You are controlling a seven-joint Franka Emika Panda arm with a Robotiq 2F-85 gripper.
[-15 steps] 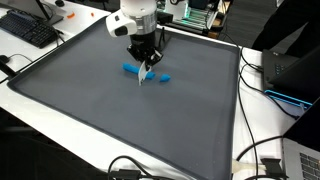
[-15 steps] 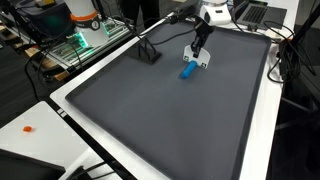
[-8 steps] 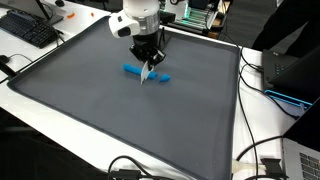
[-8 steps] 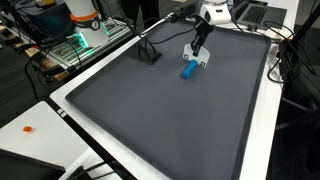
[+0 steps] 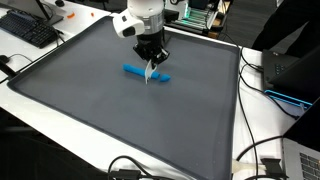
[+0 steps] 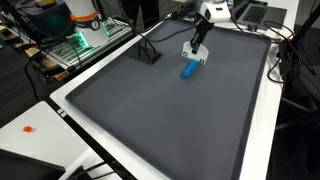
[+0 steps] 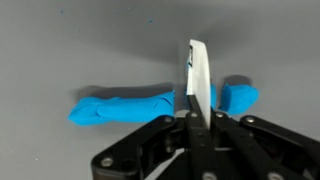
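Gray lab bench [image 5: 100,120] | end effector [image 5: 151,64] clamped on white blade [image 7: 197,75] | slid a little along blue clay roll [image 7: 125,106] | blade now crosses it near one end

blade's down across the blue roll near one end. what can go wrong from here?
1. The white blade stands between the blue roll and a short piece; that piece may stick to the blade and lift off the grey mat.
2. The pincer grips the thin blade at the middle of its width, so a side load might tilt it or make it slip.
3. Pressing harder could score the mat.
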